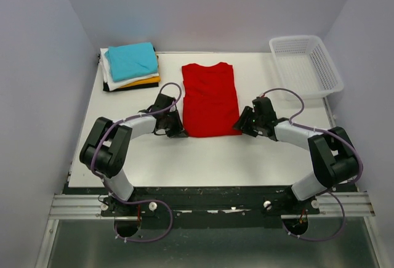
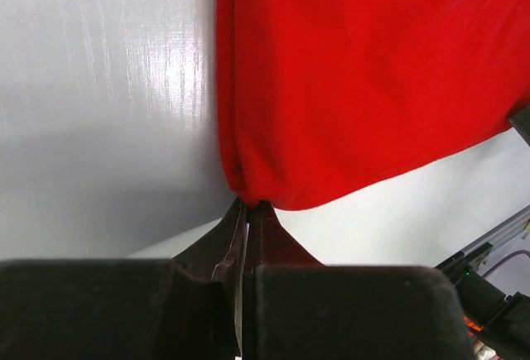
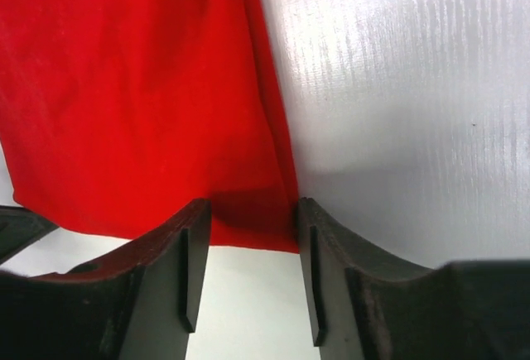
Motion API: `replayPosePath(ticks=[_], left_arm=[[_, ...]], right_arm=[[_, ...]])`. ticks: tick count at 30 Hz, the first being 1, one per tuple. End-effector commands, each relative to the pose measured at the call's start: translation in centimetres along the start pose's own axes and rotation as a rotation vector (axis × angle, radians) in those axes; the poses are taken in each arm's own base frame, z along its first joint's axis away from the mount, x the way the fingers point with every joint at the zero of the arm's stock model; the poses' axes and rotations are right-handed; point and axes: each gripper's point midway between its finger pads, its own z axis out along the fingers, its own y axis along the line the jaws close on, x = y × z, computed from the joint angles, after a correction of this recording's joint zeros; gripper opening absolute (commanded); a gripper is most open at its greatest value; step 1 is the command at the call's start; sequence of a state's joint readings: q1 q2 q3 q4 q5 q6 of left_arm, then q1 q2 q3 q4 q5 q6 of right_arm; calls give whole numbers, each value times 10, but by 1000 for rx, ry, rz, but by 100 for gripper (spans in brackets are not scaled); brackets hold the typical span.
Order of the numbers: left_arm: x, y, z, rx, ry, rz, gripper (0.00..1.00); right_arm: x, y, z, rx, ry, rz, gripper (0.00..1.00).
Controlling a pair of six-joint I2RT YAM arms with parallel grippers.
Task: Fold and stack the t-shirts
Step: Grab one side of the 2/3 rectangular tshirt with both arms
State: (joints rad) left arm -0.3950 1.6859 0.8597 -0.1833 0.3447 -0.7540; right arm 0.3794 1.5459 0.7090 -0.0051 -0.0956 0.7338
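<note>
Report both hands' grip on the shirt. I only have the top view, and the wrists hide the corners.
Observer: The left hand is shut, its tips pinching the shirt's near corner.
Operator: Give me the right one.
Observer: The right hand is open. Its fingers straddle the other near corner without closing on it.
Operator: Say whether that corner is lifted.
Observer: It looks flat on the table, with the hem running straight between the fingers.
</note>
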Motion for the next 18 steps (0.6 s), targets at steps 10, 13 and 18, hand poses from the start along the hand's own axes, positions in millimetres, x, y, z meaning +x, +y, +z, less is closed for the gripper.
replayPosePath(ticks=[10,13,18], left_arm=[[73,30,7,-16,63,-27,0],[102,43,3,-54,78,-24,0],[150,64,-10,-121,113,-34,0]], right_arm=[[74,-45,-16,75,210,11,9],[105,-59,-33,103,272,25,5],[143,-74,-70,110,348,21,5]])
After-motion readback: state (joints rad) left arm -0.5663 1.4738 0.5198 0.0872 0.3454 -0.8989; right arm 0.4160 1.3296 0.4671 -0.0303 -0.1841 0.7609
